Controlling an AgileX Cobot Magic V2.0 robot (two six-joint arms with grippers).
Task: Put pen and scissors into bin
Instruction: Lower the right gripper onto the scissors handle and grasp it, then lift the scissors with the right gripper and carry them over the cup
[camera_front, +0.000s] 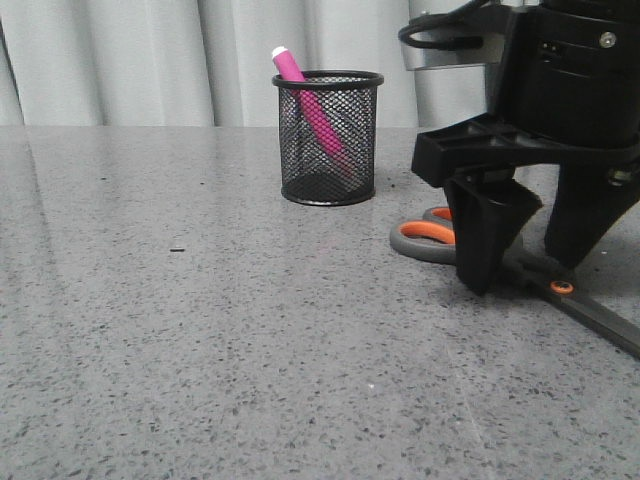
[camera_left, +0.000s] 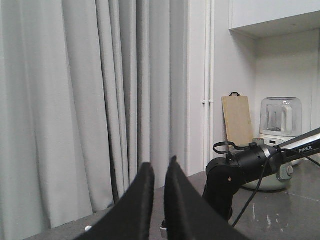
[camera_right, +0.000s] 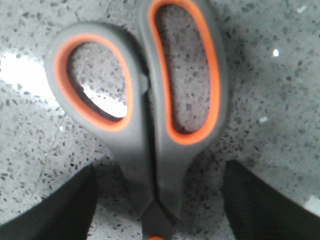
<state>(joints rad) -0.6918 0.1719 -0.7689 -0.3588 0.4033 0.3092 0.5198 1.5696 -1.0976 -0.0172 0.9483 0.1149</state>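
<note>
Already the pen (camera_front: 312, 105) stood slanted in the bin (camera_front: 329, 137), while the scissors (camera_front: 470, 250) lay flat on the table (camera_front: 200, 350).

Closed, with orange-lined handles toward the bin, the scissors sat to its right under the right gripper (camera_front: 533, 250), whose fingers (camera_right: 55, 207) were spread wide, one on each side of the scissors' neck, not gripping. The left gripper (camera_left: 159, 200), raised before the curtain (camera_left: 75, 100), had its fingers nearly together around nothing.

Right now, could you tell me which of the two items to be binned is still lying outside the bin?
The scissors: they lie flat on the table between the right gripper's open fingers, whereas the pen stands tilted inside the bin.
</note>
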